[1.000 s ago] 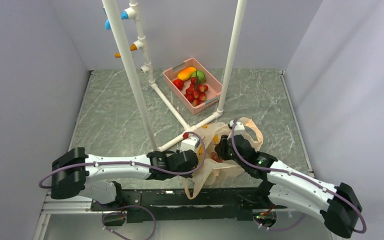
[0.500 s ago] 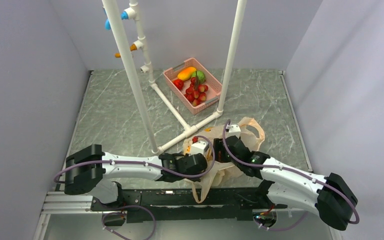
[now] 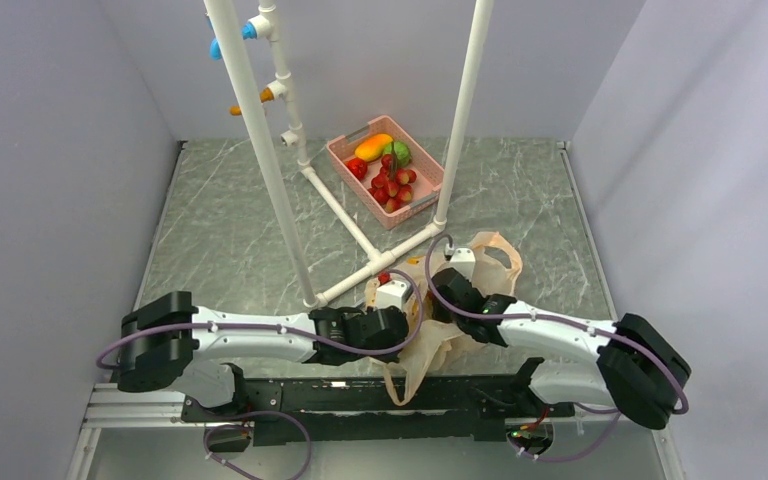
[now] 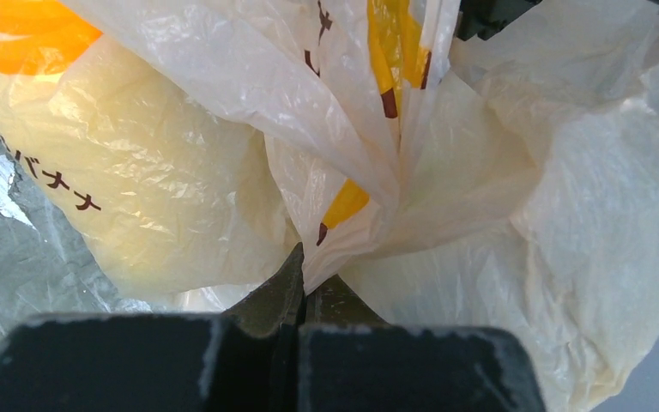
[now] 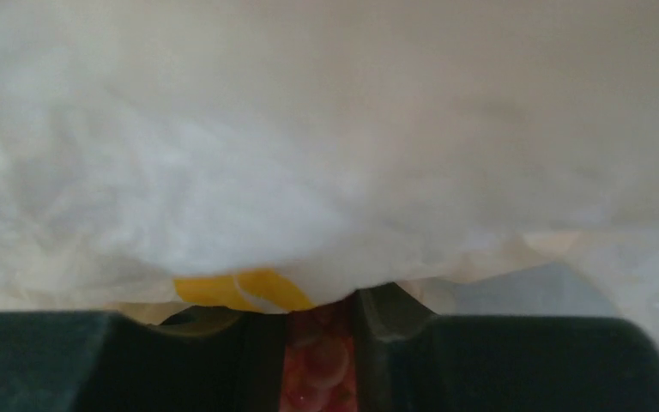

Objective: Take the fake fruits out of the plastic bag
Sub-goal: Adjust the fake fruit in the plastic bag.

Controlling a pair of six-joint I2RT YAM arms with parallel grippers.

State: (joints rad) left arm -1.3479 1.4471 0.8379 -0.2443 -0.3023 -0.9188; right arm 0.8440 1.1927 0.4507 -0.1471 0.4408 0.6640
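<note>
Grey-green marbled table (image 3: 230, 230), seen from above: the crinkled peach-beige plastic bag (image 3: 450, 345) lies bunched at the near edge between the two arms. It sits well short of the pink basket (image 3: 345, 150) at the far side, where other toy fruit lies.

In the past second the right arm has swung its elbow in from the table's right side and pushed its wrist further over the bag. The left arm has edged right with it, and the bag has been drawn into a tighter heap.

The left gripper (image 4: 305, 281) is clamped hard on a gathered fold of the film, anchoring the bag.

The right gripper (image 5: 319, 311) is buried in the bag, with white film filling almost all of its camera's view.

The yellow fruit (image 4: 137, 206) shows only as a smooth pale mass through the plastic beside the left gripper's pinch, so it is still inside.

Smallest of all, glossy red-purple grapes (image 5: 317, 365) fill the narrow gap between the right gripper's fingers, which appear closed on the bunch.

This looks like a fresh hold won inside the bag. The grapes have still to come out, and no fruit from the bag is seen lying free on the table.
</note>
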